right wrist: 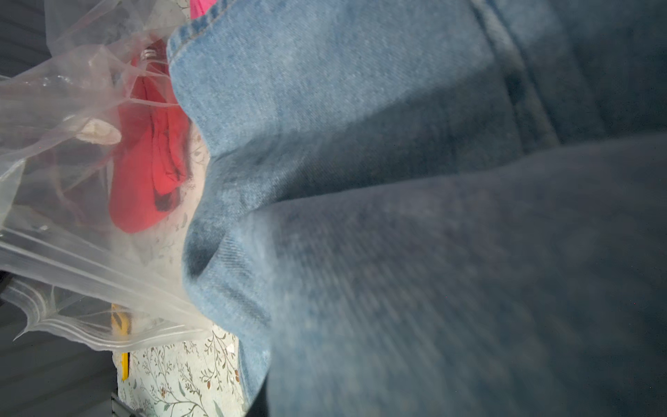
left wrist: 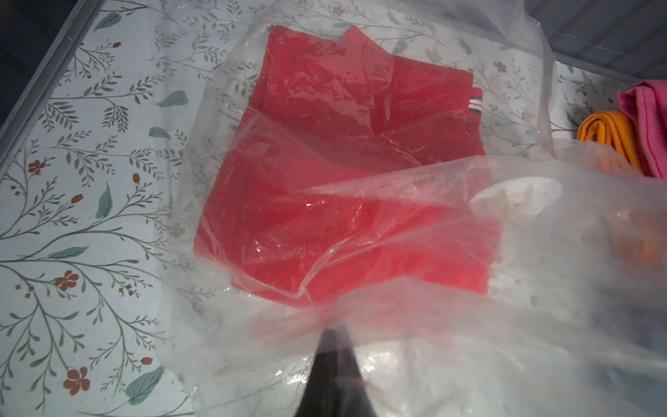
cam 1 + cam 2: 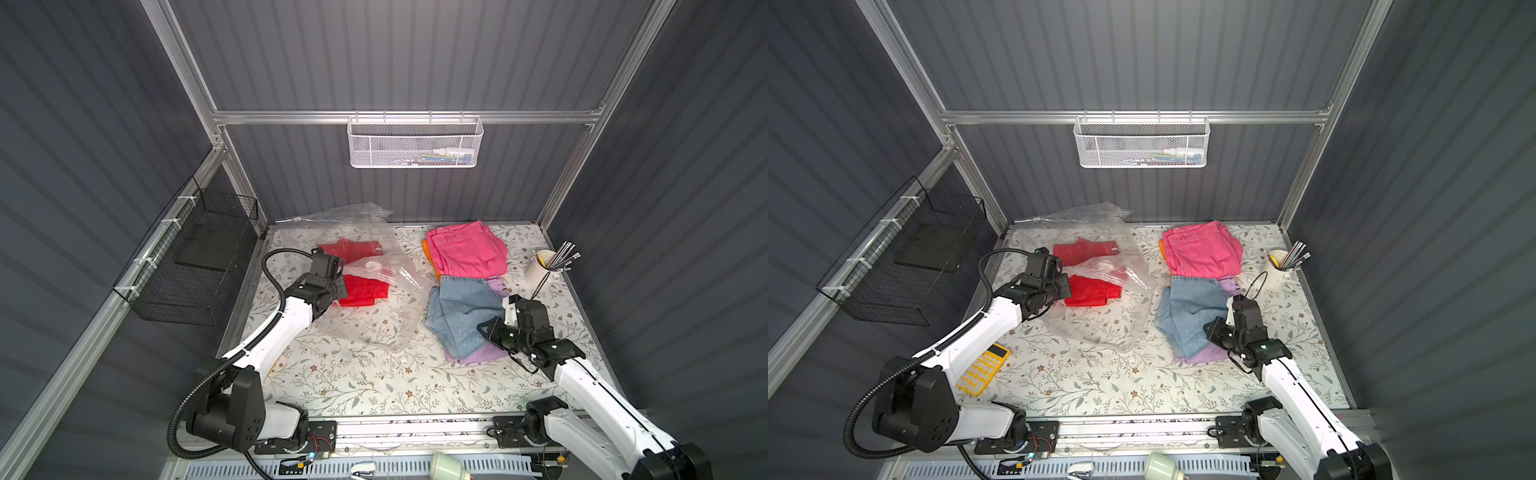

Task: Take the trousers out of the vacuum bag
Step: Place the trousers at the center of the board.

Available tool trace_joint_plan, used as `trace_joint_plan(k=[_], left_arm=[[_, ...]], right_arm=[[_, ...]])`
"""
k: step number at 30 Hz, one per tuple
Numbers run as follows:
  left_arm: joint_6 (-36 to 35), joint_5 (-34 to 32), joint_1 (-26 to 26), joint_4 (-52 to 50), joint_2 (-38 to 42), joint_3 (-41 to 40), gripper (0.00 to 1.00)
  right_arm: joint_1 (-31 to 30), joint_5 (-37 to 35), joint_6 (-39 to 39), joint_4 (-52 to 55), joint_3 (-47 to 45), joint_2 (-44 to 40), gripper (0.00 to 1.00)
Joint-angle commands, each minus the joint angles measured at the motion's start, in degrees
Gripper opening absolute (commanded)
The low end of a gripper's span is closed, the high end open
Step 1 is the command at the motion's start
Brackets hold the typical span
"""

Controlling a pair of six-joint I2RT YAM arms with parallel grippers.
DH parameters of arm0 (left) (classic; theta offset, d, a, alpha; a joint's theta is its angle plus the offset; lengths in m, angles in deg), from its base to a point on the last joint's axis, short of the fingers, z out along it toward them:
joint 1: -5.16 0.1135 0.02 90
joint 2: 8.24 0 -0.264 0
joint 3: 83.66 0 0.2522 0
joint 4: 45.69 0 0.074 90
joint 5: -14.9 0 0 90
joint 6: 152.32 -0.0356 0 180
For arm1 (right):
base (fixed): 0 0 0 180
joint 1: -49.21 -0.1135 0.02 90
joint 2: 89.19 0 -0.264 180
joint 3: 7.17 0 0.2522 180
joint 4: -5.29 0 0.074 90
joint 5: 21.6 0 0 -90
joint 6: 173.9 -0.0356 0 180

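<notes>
Tightly closed, left fingers (image 2: 332, 372) pinch the vacuum bag (image 2: 451, 335).

Red trousers (image 3: 365, 293), pink trousers (image 3: 465, 249), lilac trousers (image 3: 478, 355), lt-blue trousers (image 3: 461, 316), clear vacuum bag (image 3: 374, 328), floral tbl (image 3: 353, 386)

Wide open along the front of the floral tabletop (image 3: 374, 386), with room to reach across. Only a narrow bare lane between the crumpled vacuum bag (image 3: 374, 328) on the left and the light blue trousers (image 3: 461, 316) on the right. Far right corner crowded by hot pink trousers (image 3: 465, 249) and, just beside, a cup of pencils (image 3: 540, 270); yellow calculator (image 3: 982, 368) lying at the front left edge
</notes>
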Motion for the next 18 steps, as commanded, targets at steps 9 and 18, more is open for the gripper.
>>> trace_joint_plan(k=[9,18], left_arm=[[-0.09,1.57,0.62,-0.50,1.23,0.66,0.00],[0.31,2.66,0.61,0.29,0.95,0.92,0.00]], right_arm=[[0.30,-12.76,-5.77,15.55,2.85,-15.23,0.99],[0.28,-14.13,-2.58,28.04,17.99,-22.79,0.99]])
